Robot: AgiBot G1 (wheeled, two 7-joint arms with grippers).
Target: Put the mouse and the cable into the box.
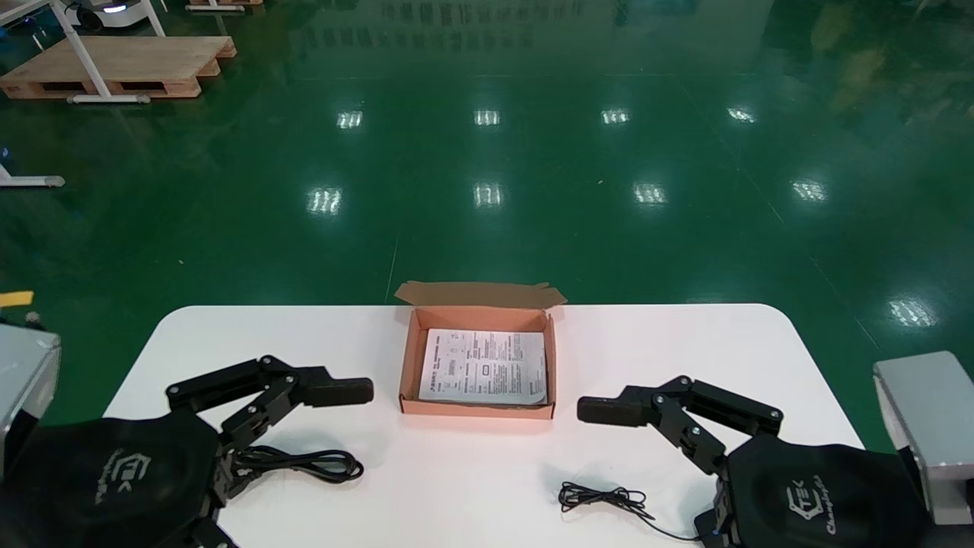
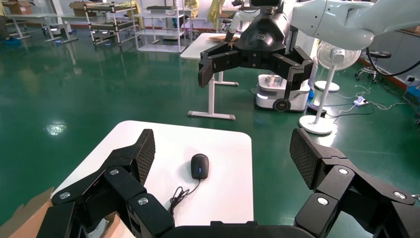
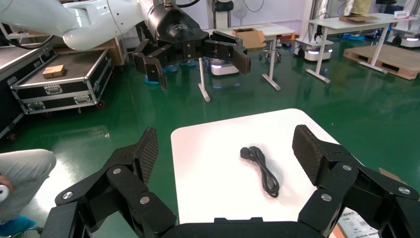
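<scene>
While both hang wide open and empty above the white counter [image 1: 456,472], the left claw [image 2: 223,151] is near the thick black cable [image 1: 304,460] and the right claw [image 3: 225,148] near the black computer mouse [image 2: 199,166]. Both lie lengthwise left to right outside the open orange cardboard box [image 1: 478,409], the mouse's cord end facing left.

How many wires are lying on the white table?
2. A thick black cable lies near the left gripper; the thin cord of the mouse lies bunched near the right gripper. The box shows only a paper sheet.
</scene>
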